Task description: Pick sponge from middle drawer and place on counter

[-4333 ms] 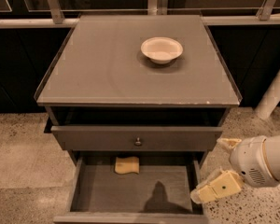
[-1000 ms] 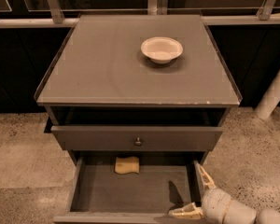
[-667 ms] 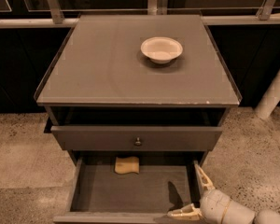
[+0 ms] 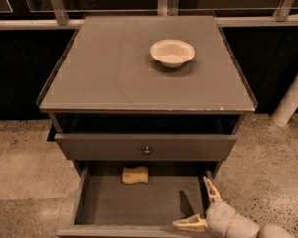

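Back of middle drawer [image 4: 129, 202], sponge [image 4: 135, 175], spread claw [image 4: 190, 203] apart, front right

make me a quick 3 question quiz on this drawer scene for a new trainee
1. True or false: the sponge lies near the back of the open middle drawer.
2. What stands on the counter?
3. Multiple choice: the gripper is A) shut on the sponge, B) open, low at the middle drawer's front right corner, C) above the counter.

Key: 1 true; 2 a white bowl; 3 B.
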Available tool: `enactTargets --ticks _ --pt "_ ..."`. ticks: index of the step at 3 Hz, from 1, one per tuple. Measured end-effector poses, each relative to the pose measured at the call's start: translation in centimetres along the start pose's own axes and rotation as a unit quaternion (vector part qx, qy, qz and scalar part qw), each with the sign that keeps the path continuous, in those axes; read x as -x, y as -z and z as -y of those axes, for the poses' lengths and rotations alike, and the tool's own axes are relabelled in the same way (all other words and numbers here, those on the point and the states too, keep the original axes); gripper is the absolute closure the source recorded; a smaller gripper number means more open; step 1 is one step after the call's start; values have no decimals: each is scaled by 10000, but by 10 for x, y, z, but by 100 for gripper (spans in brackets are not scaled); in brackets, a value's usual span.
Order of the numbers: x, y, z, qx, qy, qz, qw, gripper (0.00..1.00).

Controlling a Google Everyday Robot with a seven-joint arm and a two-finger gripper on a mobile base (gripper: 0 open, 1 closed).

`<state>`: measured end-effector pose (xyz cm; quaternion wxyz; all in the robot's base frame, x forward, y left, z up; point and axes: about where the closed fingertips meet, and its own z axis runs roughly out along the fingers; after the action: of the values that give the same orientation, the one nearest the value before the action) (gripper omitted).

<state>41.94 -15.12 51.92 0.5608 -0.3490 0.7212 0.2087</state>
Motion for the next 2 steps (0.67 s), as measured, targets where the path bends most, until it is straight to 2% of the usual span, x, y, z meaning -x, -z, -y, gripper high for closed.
enactTargets --ticks 2 --pt "-30 -59 5 118 -254 308 9991 0"
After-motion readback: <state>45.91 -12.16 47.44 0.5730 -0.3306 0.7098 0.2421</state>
